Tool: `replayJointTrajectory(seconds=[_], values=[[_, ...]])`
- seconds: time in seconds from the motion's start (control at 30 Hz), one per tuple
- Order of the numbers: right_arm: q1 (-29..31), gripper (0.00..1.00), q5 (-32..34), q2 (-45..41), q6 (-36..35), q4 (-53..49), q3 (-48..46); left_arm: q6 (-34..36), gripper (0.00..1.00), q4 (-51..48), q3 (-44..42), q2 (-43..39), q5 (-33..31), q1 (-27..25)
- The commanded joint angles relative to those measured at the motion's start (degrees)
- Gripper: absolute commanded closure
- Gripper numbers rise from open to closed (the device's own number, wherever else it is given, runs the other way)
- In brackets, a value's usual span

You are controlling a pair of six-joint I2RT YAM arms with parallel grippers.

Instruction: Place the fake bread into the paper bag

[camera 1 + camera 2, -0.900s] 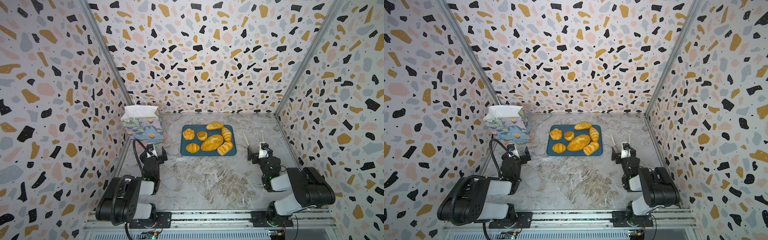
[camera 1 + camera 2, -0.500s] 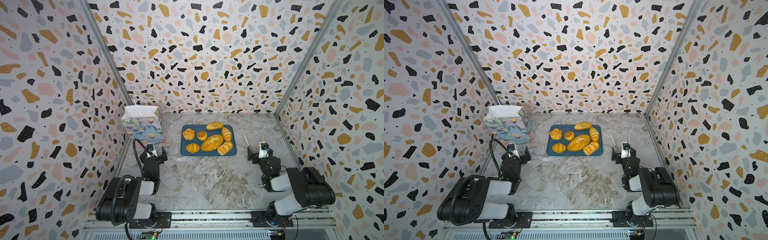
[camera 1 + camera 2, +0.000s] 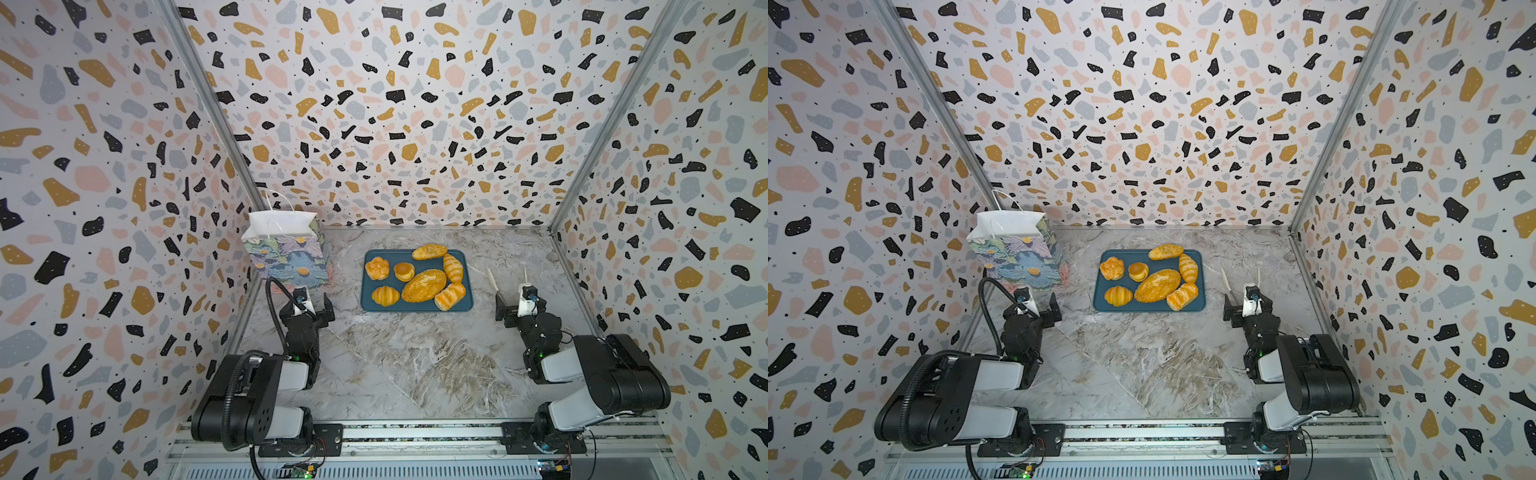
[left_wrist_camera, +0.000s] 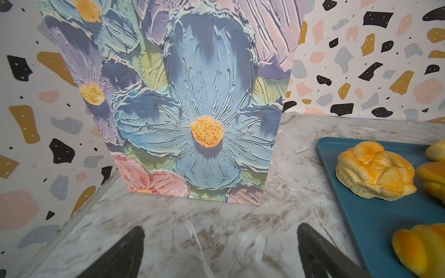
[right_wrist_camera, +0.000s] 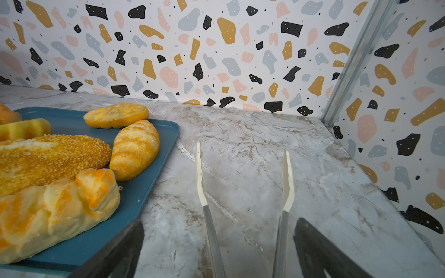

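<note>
I hold the left gripper (image 4: 220, 228) and right gripper (image 5: 219, 221) spread wide and empty, tongs (image 5: 287, 183) loose between the latter's jaws, since all the fake bread (image 3: 423, 285) awaits transfer near the upright paper bag (image 3: 286, 253).

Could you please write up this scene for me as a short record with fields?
fake bread: seven pieces, all on the tray
paper bag: upright, top open, at the far left corner of the table
left tool: open, empty, facing the bag's flowered side
right tool: open, to the right of the tray
tongs: reaching forward from between the right tool's jaws, tips apart, holding nothing
progress: nothing bagged yet
</note>
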Motion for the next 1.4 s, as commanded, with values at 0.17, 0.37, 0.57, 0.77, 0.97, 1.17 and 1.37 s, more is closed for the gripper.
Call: replayJointTrajectory(seconds=[0.17, 0.37, 0.57, 0.77, 0.97, 1.17, 1.37], values=[[-0.2, 0.01, 0.4, -0.6, 0.3, -0.1, 1.5, 0.5, 0.00, 1.5, 1.0, 0.3, 0.3, 0.0], [0.3, 0.01, 1.1, -0.8, -0.2, -0.1, 1.0, 0.7, 0.00, 1.7, 0.9, 0.3, -0.3, -0.1], [3.0, 0.01, 4.6, -1.9, -2.2, 5.6, -2.5, 0.6, 0.00, 2.6, -0.1, -1.1, -5.5, -1.9], [4.6, 0.01, 7.2, -4.7, -3.2, 6.9, -4.4, -2.3, 0.01, -3.3, 0.6, -6.1, -11.8, -2.0], [5.2, 0.01, 9.5, -10.5, -2.7, 1.7, -4.4, -4.2, 0.00, -7.5, 1.3, -9.0, -15.4, -2.0], [6.2, 0.01, 12.4, -14.5, -1.2, -10.7, -0.4, -11.5, 0.00, -20.0, 5.3, -12.2, -24.5, -2.0], [8.5, 0.01, 16.5, -17.4, 1.1, -21.9, 5.4, -21.7, 0.01, -31.6, 9.4, -19.6, -30.7, -1.9]])
